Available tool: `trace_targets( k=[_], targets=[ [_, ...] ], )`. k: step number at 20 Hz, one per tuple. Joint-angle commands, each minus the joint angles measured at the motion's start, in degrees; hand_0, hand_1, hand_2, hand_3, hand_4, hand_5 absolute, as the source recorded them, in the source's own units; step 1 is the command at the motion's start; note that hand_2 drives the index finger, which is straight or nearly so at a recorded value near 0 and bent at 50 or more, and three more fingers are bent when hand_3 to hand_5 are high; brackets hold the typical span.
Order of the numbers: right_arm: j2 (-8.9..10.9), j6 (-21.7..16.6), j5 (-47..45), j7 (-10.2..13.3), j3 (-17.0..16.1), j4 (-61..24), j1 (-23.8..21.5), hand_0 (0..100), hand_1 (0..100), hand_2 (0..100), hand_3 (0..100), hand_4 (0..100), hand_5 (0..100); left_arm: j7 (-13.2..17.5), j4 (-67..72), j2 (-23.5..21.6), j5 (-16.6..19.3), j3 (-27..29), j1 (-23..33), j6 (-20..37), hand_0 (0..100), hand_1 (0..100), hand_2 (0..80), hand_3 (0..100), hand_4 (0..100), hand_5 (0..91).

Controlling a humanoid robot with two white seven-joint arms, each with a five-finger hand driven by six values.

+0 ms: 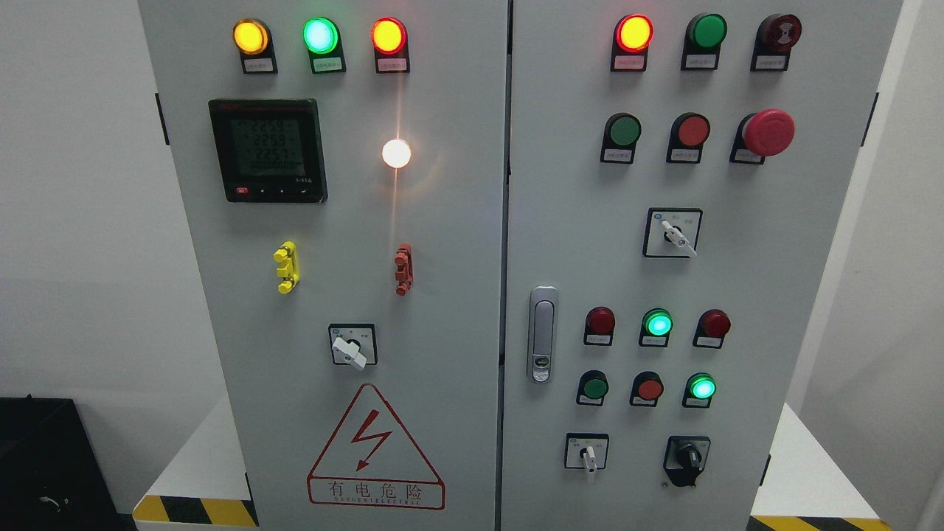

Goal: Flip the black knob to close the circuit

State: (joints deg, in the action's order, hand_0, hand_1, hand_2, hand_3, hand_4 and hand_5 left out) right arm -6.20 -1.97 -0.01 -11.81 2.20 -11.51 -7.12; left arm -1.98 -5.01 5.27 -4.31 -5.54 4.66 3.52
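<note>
Though untouched, black knob (686, 459) (bottom right)

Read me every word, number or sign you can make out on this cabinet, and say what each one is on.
"有电危险", with a lightning bolt: red warning triangle, left door.
Three rows of digits, roughly "225": black meter; exact figures blurred.
Small labels under the lamps, buttons and black knob: too small to read.

No arm, wrist or hand of the robot in the head view
</note>
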Motion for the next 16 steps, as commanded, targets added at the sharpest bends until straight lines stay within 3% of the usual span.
trace_targets(
  k=[1, 8, 16],
  targets=[
    [-0.13, 0.04, 1.24, -0.14, -0.01, 0.17, 0.01, 0, 2, 0, 0, 0, 0, -0.04, 0.00, 0.00, 0.00, 0.00, 0.00, 0.00, 12, 56, 0.0, 0, 0, 0.0],
    [-0.48, 0.04, 5.44, -0.23, -0.01, -1.75, 0.01, 0, 3, 0, 0, 0, 0, -0.04, 0.00, 0.00, 0.00, 0.00, 0.00, 0.00, 12, 56, 0.0, 0, 0, 0.0],
    [-0.48, 3.90, 26.27, 0.39, -0.88, -21.78, -1.57, 0, 7, 0, 0, 0, 0, -0.04, 0.00, 0.00, 0.00, 0.00, 0.00, 0.00, 12, 56, 0.0, 0, 0, 0.0]
  ],
)
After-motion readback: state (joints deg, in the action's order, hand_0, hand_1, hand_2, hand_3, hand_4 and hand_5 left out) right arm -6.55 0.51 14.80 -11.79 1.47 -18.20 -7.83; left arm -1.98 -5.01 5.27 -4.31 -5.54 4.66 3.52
